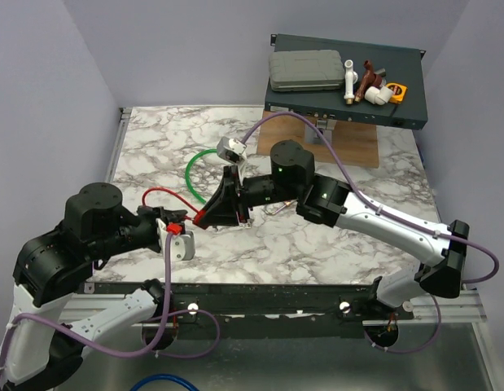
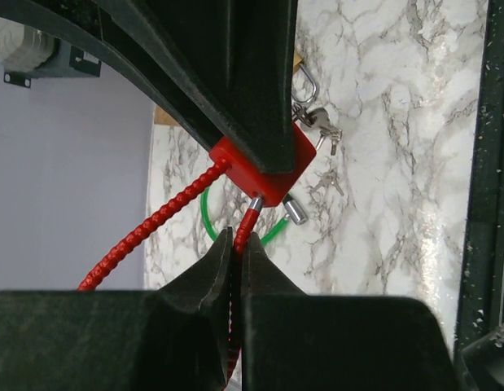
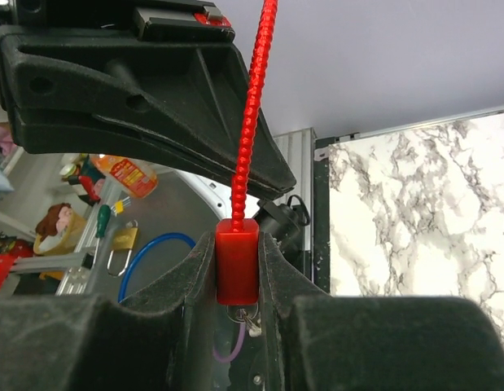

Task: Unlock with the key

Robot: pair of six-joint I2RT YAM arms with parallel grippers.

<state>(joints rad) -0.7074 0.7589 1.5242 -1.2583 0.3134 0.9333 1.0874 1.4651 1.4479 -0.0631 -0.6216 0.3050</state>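
A red lock block [image 3: 236,265] with a ribbed red cable [image 3: 250,130] is clamped between the fingers of my right gripper [image 3: 237,244], which is shut on it. Under the block hang a ring and a small metal key [image 3: 250,314]. In the left wrist view the same block [image 2: 264,167] sits under the right fingers, with small keys [image 2: 323,130] beside it. My left gripper [image 2: 238,238] is shut on the red cable [image 2: 250,220] just below its metal tip at the block. From above, both grippers [image 1: 189,218] [image 1: 206,215] meet at mid-table.
A green cable loop [image 1: 195,167] lies behind the grippers. A brass padlock [image 2: 299,69] is near the keys. A dark shelf [image 1: 341,106] at the back right carries a grey case [image 1: 306,71] and pipe fittings [image 1: 367,81]. A wooden board [image 1: 349,142] lies under it.
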